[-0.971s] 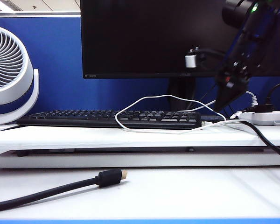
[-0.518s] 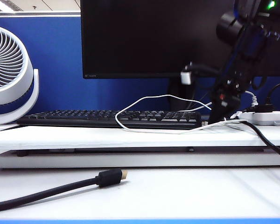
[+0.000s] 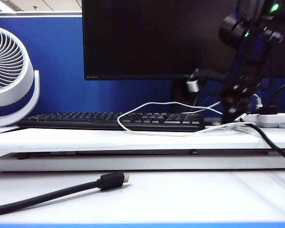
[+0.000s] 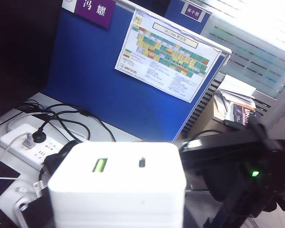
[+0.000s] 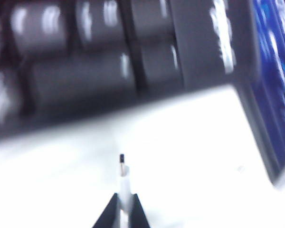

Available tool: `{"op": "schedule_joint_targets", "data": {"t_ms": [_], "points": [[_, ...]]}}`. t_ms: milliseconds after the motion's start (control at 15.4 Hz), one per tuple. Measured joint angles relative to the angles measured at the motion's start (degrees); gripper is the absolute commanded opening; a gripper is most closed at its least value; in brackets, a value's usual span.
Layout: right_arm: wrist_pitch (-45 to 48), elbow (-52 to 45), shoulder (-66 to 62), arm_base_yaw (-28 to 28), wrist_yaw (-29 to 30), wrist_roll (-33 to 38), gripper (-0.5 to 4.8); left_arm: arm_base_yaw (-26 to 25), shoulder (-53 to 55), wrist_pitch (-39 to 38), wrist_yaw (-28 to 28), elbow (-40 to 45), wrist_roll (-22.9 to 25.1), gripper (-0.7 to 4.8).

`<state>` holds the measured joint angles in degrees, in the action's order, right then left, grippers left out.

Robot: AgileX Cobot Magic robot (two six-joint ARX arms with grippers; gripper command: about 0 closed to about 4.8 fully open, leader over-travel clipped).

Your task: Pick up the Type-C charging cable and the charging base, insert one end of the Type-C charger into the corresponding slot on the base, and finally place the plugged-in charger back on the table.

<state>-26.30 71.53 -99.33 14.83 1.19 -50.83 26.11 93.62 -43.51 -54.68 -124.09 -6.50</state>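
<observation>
Since a second ago my right hand (image 3: pixel 231 119) has dropped toward the shelf's right end, beside the keyboard (image 3: pixel 114 121), and pinched shut on the Type-C charging cable (image 3: pixel 147 103); its white plug (image 5: pixel 124 172) pokes out between the fingers. My left hand, hidden under the charging base (image 4: pixel 118 185), grips it half-closed, the slot (image 4: pixel 142 162) facing the camera.

The Type-C charging cable (image 3: pixel 171 118) loops over the keyboard (image 3: pixel 109 121) on the shelf, the power strip (image 3: pixel 270 119) to its right.
</observation>
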Motion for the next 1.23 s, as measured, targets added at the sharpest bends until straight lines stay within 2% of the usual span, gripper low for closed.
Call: {"op": "schedule_joint_targets", "data": {"t_ms": [194,259,518,777,1100,1230], "points": [[-3.9,0.1,7.5,0.0,0.5,0.1,-0.01,0.0,0.0,0.0,0.0,0.0,0.0,-0.06],[-6.0,0.1,10.1,0.2,2.7,0.2,-0.01,0.0,0.0,0.0,0.0,0.0,0.0,-0.06],[-13.9,0.1,16.7,0.2,18.4,0.3,-0.01,0.0,0.0,-0.2,0.0,0.0,0.0,-0.06],[-19.5,0.0,16.9,0.2,28.5,1.3,-0.01,0.0,0.0,-0.2,0.0,0.0,0.0,-0.06],[-24.7,0.0,13.6,3.7,27.7,1.5,-0.01,-0.1,0.0,-0.2,0.0,0.0,0.0,-0.06],[-24.4,0.0,9.7,8.4,19.4,1.5,-0.01,0.0,0.0,-0.3,0.0,0.0,0.0,-0.06]]}}
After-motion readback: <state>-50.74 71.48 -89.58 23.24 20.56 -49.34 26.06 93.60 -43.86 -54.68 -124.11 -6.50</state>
